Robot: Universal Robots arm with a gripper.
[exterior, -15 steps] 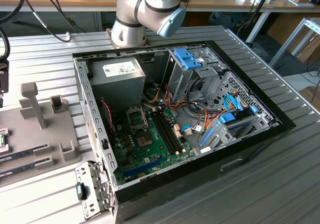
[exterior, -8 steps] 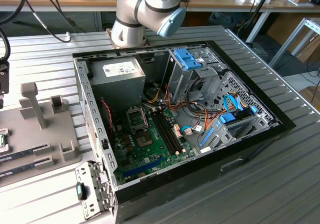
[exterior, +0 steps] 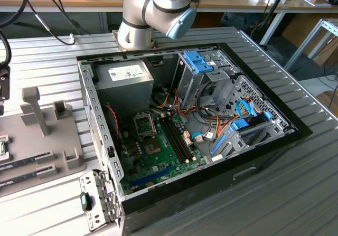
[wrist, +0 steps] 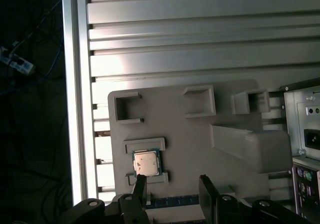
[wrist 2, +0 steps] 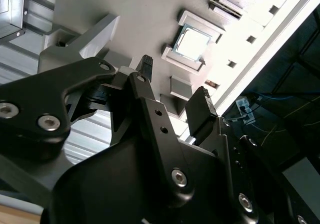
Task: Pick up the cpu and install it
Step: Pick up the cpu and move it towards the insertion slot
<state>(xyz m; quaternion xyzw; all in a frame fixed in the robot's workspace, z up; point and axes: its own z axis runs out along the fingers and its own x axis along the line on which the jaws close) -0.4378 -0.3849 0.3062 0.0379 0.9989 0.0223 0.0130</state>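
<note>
Over the grey fixture plate (wrist: 190, 144), your gripper (wrist: 172, 184) hangs empty, jaws apart and off-centre from the cpu (wrist: 146, 162) seated there, so a straight descent could land one jaw on the chip.

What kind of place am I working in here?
Probably a robotics lab set up for computer assembly: an open computer case on a slatted metal table, a grey parts tray holding the cpu, cluttered workbenches behind.

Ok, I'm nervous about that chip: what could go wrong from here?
The open fingers are not centred on the cpu: in the first wrist view one tip lines up with its edge, so a straight descent could press on the chip. The cpu lies between raised lips of the grey holder, which the fingers might strike.
</note>
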